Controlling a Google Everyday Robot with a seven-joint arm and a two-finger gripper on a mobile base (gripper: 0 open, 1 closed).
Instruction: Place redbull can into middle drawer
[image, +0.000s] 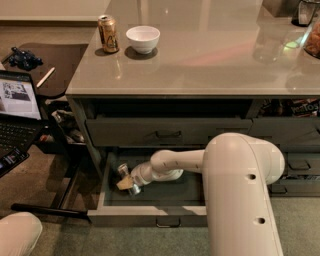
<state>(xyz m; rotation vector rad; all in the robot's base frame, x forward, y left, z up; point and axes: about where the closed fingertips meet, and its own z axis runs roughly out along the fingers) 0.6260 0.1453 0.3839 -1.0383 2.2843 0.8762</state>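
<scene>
Wide grey-green middle drawer (150, 212) pulled out, open above; gripper (127, 183) and slim silver redbull can (122, 170) occupy its left end, white robot arm (175, 162) crosses the middle, floor bare along front wall.
</scene>
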